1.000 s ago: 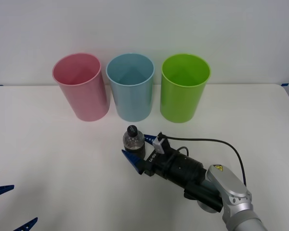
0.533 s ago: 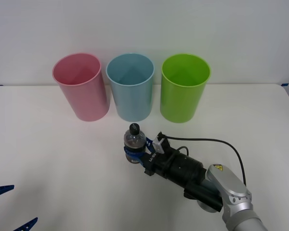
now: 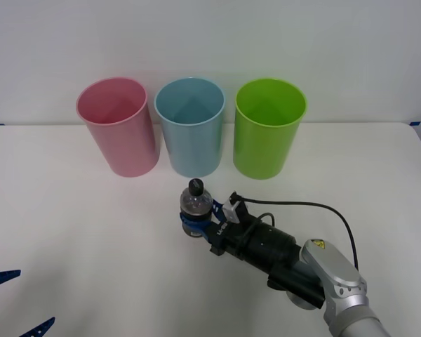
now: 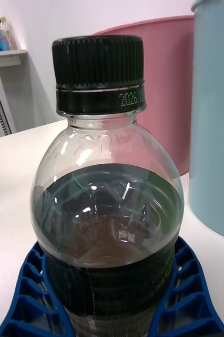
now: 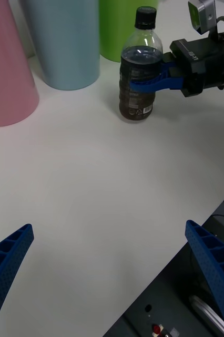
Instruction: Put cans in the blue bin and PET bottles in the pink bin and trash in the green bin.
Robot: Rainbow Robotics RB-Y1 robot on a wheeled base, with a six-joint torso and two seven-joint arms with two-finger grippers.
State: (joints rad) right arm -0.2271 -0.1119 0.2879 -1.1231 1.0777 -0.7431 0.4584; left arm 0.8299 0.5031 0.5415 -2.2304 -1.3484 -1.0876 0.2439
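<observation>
The right gripper clamps the upright bottle on the table. The blue bin stands at the bottle's 12 o'clock. The left gripper hangs wide open, holding nothing.

Bins: three, one each of pink, blue and green, in a row with blue in the middle.

Bottles: one, upright, in front of the blue bin.

Grippers: two. Right gripper at the bottle; left gripper well left of the bottle.
</observation>
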